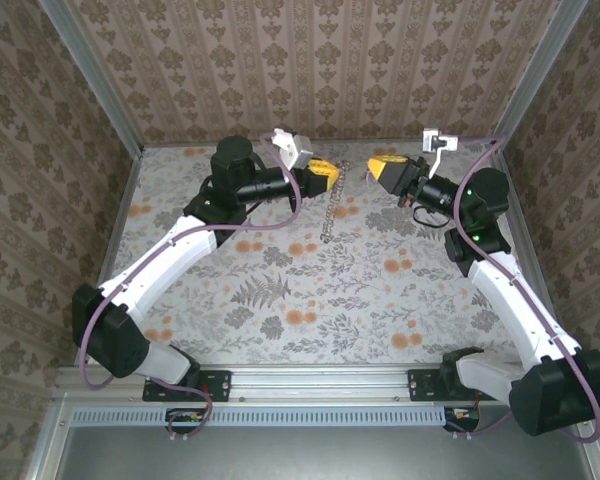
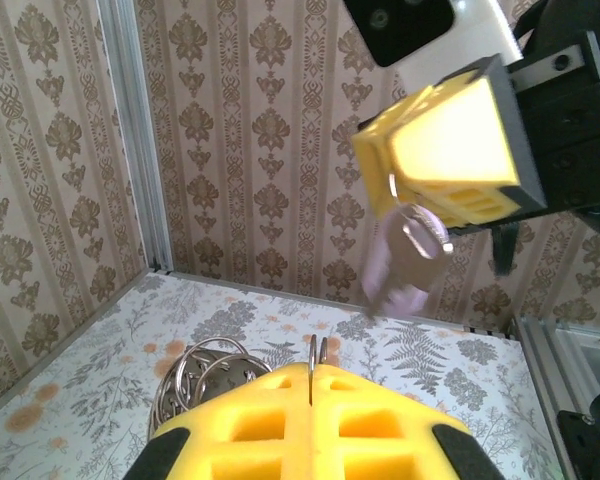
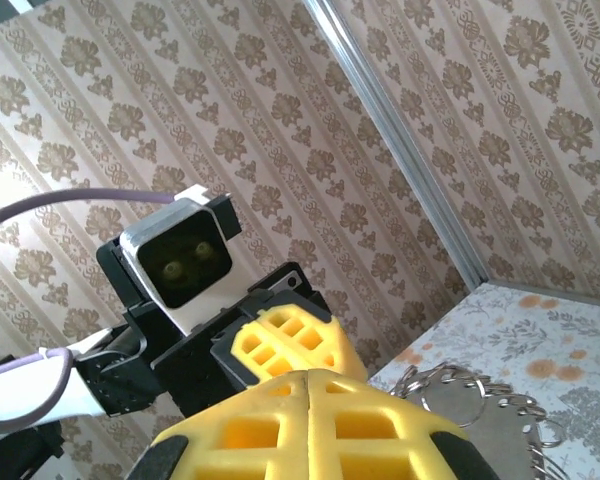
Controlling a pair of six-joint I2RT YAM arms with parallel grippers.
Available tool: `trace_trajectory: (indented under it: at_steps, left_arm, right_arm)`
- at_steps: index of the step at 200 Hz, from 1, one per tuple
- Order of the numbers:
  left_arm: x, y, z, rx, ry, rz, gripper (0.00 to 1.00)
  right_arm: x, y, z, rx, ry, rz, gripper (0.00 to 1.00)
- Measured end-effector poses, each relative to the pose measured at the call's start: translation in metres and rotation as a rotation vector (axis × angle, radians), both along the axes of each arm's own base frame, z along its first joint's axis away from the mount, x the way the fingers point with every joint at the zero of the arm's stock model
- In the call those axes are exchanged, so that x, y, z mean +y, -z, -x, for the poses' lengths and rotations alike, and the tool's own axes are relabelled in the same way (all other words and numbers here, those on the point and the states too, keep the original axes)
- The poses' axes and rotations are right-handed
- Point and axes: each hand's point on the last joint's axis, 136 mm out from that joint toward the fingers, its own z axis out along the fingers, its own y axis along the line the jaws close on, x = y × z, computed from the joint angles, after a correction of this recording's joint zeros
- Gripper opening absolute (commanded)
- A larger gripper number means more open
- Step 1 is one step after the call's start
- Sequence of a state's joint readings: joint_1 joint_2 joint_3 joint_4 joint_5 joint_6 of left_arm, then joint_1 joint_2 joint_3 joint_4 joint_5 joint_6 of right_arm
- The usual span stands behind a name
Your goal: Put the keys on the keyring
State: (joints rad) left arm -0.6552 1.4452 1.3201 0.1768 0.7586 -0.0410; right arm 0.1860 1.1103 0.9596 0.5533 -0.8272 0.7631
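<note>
The left gripper (image 1: 330, 174) grips the keyring (image 1: 332, 215); the right gripper (image 1: 377, 168) grips the key (image 2: 400, 275). Line them up slowly above the table's (image 1: 280, 290) far edge.

You're working in a robot test cell, a lab rig dressed to look like a room. The brown damask wallpaper walls (image 1: 310, 70) are flat panels held in bare aluminium corner posts (image 1: 92, 78) at the far left and far right. The floral-printed worktop (image 1: 310, 320) ends at a near aluminium mounting rail (image 1: 320, 385). Two white-and-black robot arms (image 1: 170, 260) are bolted there, trailing purple cables (image 3: 80, 193).
</note>
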Motion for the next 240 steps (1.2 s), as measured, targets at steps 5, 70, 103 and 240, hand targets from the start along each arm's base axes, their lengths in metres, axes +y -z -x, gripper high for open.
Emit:
trace_trajectory:
  at_steps: [5, 70, 103, 240]
  left_arm:
    - [0.000, 0.000, 0.000, 0.000, -0.001, -0.001, 0.00]
    - [-0.006, 0.004, 0.005, 0.002, 0.000, -0.018, 0.00]
    - [-0.008, 0.002, 0.009, -0.008, 0.010, -0.017, 0.00]
    - [-0.011, 0.002, 0.014, -0.008, 0.026, -0.036, 0.00]
  right_arm:
    - [0.002, 0.000, 0.002, -0.003, 0.001, 0.006, 0.00]
    - [0.019, 0.018, 0.008, -0.028, 0.020, 0.108, 0.00]
    - [0.021, 0.029, 0.006, -0.028, 0.040, 0.153, 0.00]
    - [0.020, 0.025, 0.003, -0.070, 0.081, 0.206, 0.00]
